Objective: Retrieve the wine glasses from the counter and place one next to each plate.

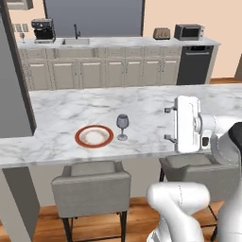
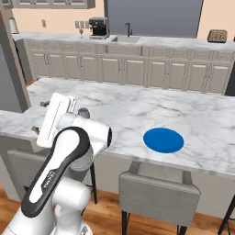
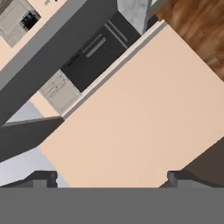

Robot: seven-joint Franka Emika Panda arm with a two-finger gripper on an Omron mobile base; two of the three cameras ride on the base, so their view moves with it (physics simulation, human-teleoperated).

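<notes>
We see one wine glass (image 1: 122, 126) standing upright on the marble island (image 1: 66, 108), left of centre in the left base view, just right of the white plate with the red-brown rim (image 1: 94, 136) and apart from it. A second, tiny glass (image 2: 81, 32) stands on the far counter (image 2: 59, 37) at the upper left of the right base view, left of the black coffee machine (image 2: 98, 27). The blue plate (image 2: 163, 140) lies flat right of centre in that view, near the island's front edge. In the hand view the pincer (image 3: 111, 179) has its two dark fingertips (image 3: 43, 178) set wide apart at the bottom corners, pinching nothing, facing a peach wall and a dark appliance at a tilt. The white arm (image 1: 191, 125) rises at the right of the left base view, over the island's edge. Around these we find grey stools (image 1: 90, 184) under the front edge, a sink (image 1: 75, 41), a toaster (image 1: 161, 33) and a microwave (image 1: 189, 31) along the back counter.
</notes>
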